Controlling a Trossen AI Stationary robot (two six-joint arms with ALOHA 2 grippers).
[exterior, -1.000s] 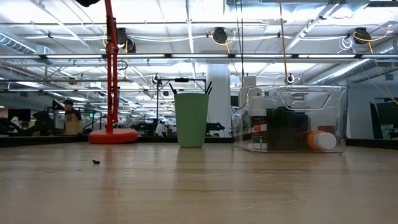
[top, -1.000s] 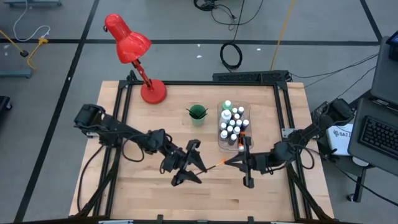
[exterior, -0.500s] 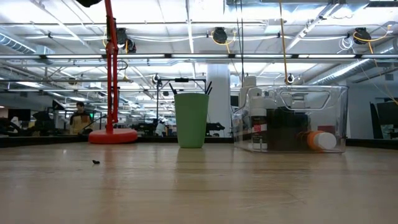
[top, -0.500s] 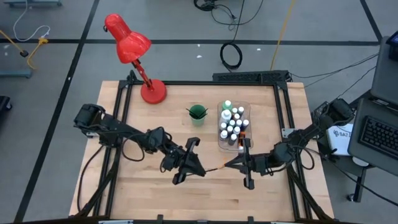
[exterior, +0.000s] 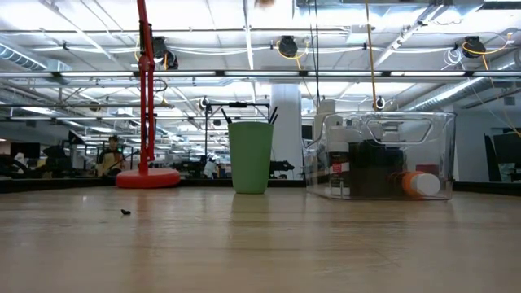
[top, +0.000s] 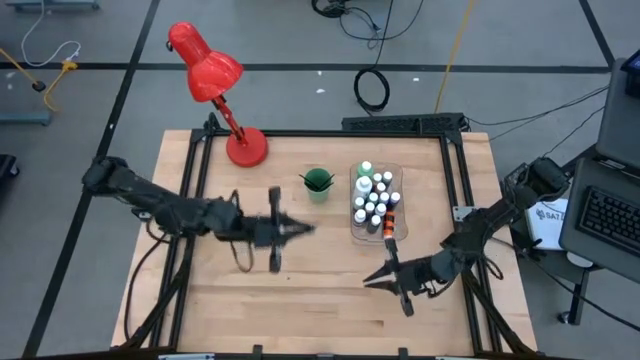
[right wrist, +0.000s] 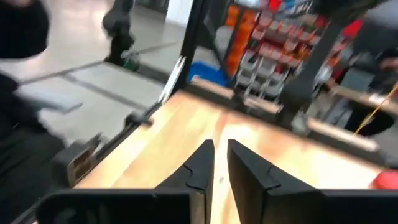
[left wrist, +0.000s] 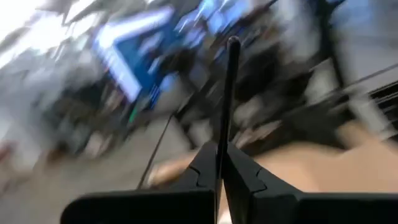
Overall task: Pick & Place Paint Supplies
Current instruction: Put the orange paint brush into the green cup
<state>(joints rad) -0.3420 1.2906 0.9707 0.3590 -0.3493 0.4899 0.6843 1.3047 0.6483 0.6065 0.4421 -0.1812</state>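
A wide workshop floor with taped lines and coiled cables surrounds the pale wooden worktop [top: 320,300], and the level view looks past it into a long hall of ceiling lights, where a person [exterior: 108,155] sits far off at the left.

At the worktop's far left corner stands a red desk lamp [top: 215,85], its head leaning out over the floor. The left arm reaches in from that side, and its tool, the left tool [top: 300,229], is held above the worktop's middle, pointing level to the right, across the front of the green cup. Its two dark fingers [left wrist: 242,177] are clenched on a thin dark-handled brush [left wrist: 227,106] — in its wrist view the brush stands straight out from between the pressed fingertips.

Farther back than the fingertips is the green cup [top: 318,183], upright; the level view shows dark brush handles [exterior: 271,115] sticking up from its rim. Beside it, further right, sits the clear plastic bin [top: 355,231] holding the tiny white-capped paint bottles [top: 372,198] packed close together, with an orange, white-capped bottle lying at its near end.

Nearer the front edge and to the right, the right tool [top: 385,277] is held well above bare wood, well apart from the bin. Its fingers [right wrist: 255,168] stand slightly parted, a narrow gap between them, grasping nothing.
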